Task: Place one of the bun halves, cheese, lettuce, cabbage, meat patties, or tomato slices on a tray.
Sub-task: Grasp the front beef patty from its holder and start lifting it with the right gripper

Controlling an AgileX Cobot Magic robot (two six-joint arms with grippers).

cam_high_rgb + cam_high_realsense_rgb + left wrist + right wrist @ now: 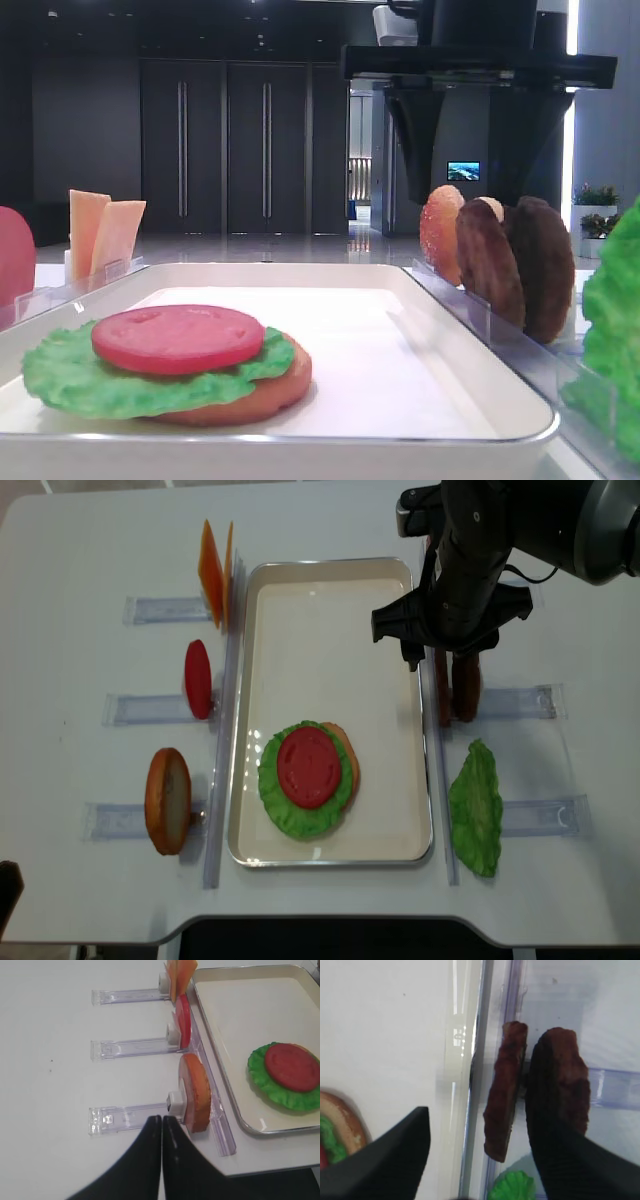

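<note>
1. The right gripper (475,1152) hangs over the rack on the right of the tray (395,640), its fingers (385,1160) spread wide and holding nothing.
2. One finger is over the tray rim; the other overlaps the outer of the two meat patties (502,1090), though contact cannot be told.
3. Both patties stand on edge, side by side, in the clear rack (520,702).
4. The left gripper (162,1125) has its fingers pressed together, empty, held high and well away from an upright bun half (195,1092) in its rack on the worktop (60,1075).
5. On the tray lies a stack: a bun half (343,755) at the bottom, lettuce (275,800) over it, a tomato slice (308,766) on top.
6. Left of the tray, another tomato slice (198,678) and the cheese (214,572) stand in racks.
7. A second lettuce leaf (476,808) lies to the right of the tray.
</note>
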